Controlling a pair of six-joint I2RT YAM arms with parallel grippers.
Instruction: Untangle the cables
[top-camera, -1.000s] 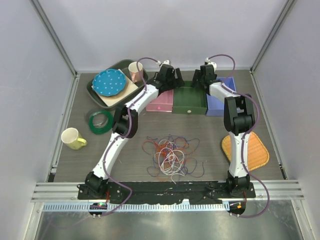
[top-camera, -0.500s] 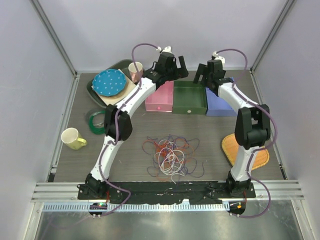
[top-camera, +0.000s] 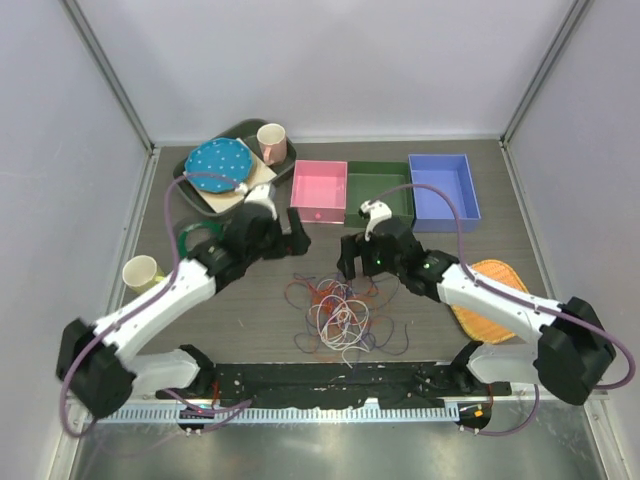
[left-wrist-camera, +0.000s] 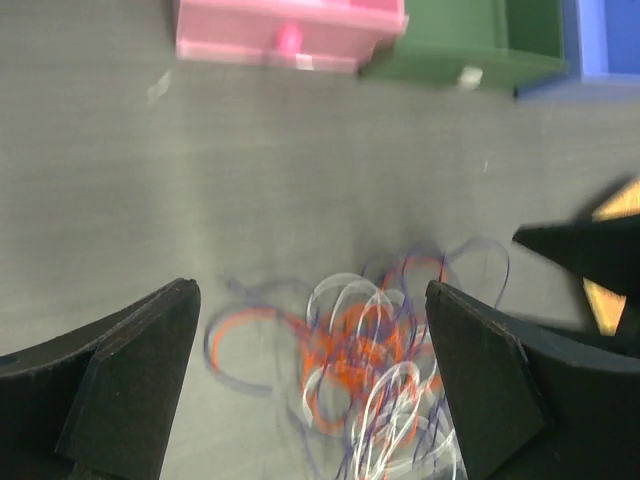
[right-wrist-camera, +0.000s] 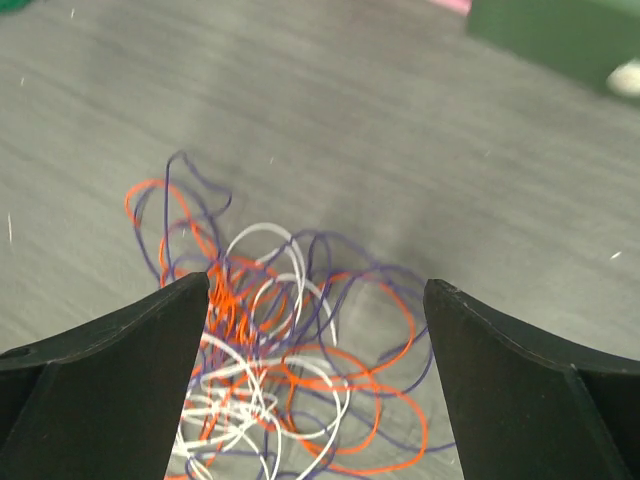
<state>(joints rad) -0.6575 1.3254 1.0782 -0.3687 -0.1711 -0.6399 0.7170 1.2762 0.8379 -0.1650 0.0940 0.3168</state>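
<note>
1. While both arms reach well above the dark wood-grain table (top-camera: 520, 240), the left gripper (top-camera: 296, 234) (left-wrist-camera: 308, 290) has its two black fingers (left-wrist-camera: 130, 370) spread wide, with nothing pinched between them.
2. The right gripper (top-camera: 350, 258) (right-wrist-camera: 316, 282) is the same: its fingers (right-wrist-camera: 110, 380) are wide apart and grip no wire.
3. The cables (top-camera: 340, 312) (left-wrist-camera: 370, 360) (right-wrist-camera: 270, 370), thin red-orange, white and dark purple wires in loose loops, lie in one tangled heap on the table. The heap is near the front centre, between the two arms.
4. In each wrist view the heap shows through the gap between the fingers. Both views are blurred, but no fingertip touches a wire.
5. From above, the left gripper is beyond and to the left of the heap. The right gripper is just beyond its far edge, and the two face each other.
6. Three open boxes stand in a row farther back: the pink box (top-camera: 320, 185), the green box (top-camera: 385, 182) and the blue box (top-camera: 440, 185).
7. The woven orange mat (top-camera: 495, 270) lies on the right, partly under the right arm.
8. On the left are the pale yellow mug (top-camera: 140, 270) and the green tape roll (top-camera: 195, 238). Behind them, the dark tray (top-camera: 190, 170) holds the teal dotted plate (top-camera: 218, 165) and the pink cup (top-camera: 271, 140).
</note>
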